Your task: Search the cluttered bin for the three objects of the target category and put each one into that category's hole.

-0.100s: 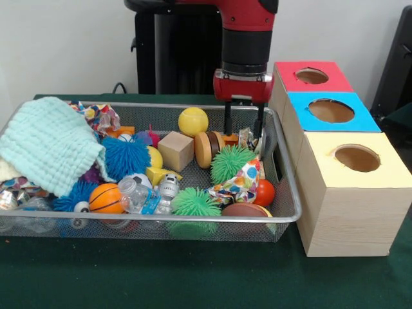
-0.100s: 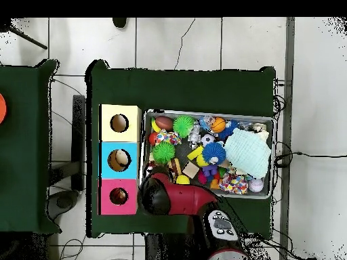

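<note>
Gripper [image 1: 244, 120] hangs from the red and black arm [image 1: 246, 38] over the far right corner of the wire mesh bin [image 1: 293, 215]. Two black fingers [image 1: 228, 118] point straight down with a clear gap between them, nothing held; tips sit just above a wooden disc [image 1: 206, 149] and a crinkly wrapper.

Bin contents, front view: yellow ball [image 1: 193, 120] at the far side, wooden cube [image 1: 175, 150] beside the disc, two green spiky balls [image 1: 230, 162], a blue spiky ball [image 1: 125, 158], a small basketball [image 1: 105, 197], a red ball [image 1: 264, 192] near the right rim, a patterned cloth scrap [image 1: 239, 183]. Pale mint towel [image 1: 51, 145] heaped across the left end.

Three boxes stand in a row just right of the bin, each with a round hole on top: red box [image 1: 312, 76] farthest, blue box [image 1: 331, 111] in the middle, yellow box [image 1: 356, 158] nearest.

Overhead: blue box's hole shows something pale inside; cannot tell what
</note>
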`<act>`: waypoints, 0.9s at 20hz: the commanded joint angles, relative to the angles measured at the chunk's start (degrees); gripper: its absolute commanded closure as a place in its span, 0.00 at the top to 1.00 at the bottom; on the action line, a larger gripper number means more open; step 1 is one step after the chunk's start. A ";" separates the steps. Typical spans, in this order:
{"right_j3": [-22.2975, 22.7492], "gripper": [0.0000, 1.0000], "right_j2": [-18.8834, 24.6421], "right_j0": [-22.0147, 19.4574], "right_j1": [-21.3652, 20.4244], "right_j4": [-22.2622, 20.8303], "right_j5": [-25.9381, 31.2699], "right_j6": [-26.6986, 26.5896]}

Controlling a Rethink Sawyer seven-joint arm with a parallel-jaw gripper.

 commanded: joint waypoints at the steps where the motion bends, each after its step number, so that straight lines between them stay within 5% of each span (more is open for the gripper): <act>1: -4.70 1.00 0.27 -0.76 4.99 4.20 -5.24 12.21; 18: -8.94 1.00 -6.64 2.26 13.16 3.65 -7.16 7.89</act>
